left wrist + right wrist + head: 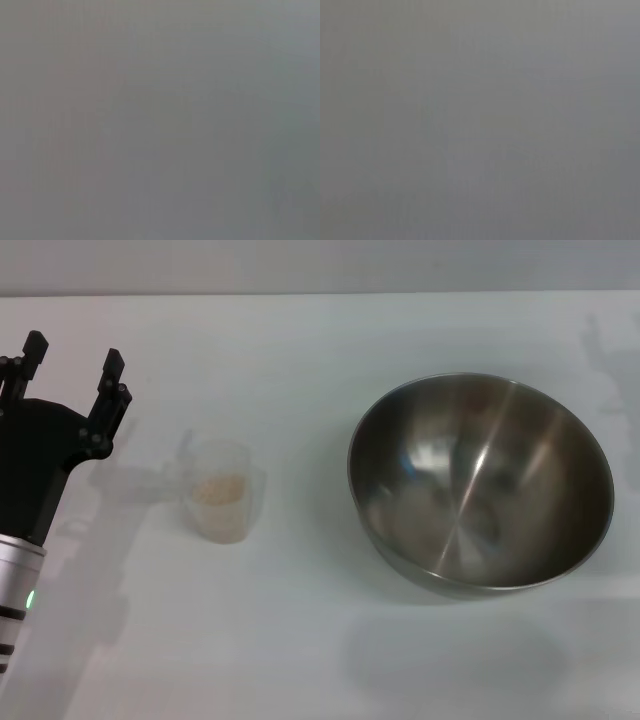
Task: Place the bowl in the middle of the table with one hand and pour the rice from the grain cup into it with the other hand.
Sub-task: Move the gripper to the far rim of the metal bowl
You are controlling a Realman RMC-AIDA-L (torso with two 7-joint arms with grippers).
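Observation:
The steel bowl (480,485) sits right of centre on the white table (300,640), its shiny inside holding nothing. The clear grain cup (222,490) stands upright left of centre, with pale rice (219,487) in its bottom. My left gripper (72,362) hovers open at the far left, a short gap away from the cup, holding nothing. The right gripper is out of the head view. Both wrist views show only blank grey.
The table's far edge (320,293) runs along the top of the head view, with a grey wall behind it. Bare white tabletop lies between cup and bowl and along the near side.

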